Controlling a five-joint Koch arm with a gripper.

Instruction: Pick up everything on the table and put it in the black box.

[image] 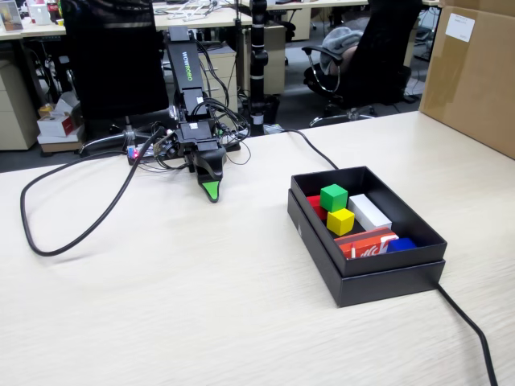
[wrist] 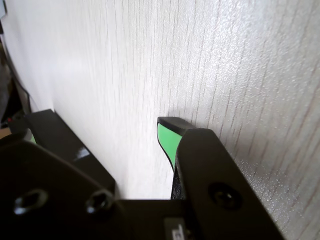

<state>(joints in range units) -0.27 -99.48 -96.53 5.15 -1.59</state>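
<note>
The black box (image: 362, 277) stands on the right of the table in the fixed view. Inside it lie a green cube (image: 333, 197), a yellow cube (image: 340, 221), a red block (image: 315, 204), a white block (image: 369, 212), a red carton (image: 366, 244) and a blue item (image: 401, 244). My gripper (image: 211, 191) hangs tip-down just above the bare table, well left of the box. In the wrist view my gripper (wrist: 100, 117) shows a green-padded finger (wrist: 167, 137) on the right and a black finger (wrist: 55, 132) on the left. Bare table shows between them, and they hold nothing.
A thick black cable (image: 88, 225) loops over the table's left side, and another cable (image: 471, 330) runs off from the box's near right corner. A cardboard box (image: 475, 72) stands at the far right. Office chairs and desks stand behind the table.
</note>
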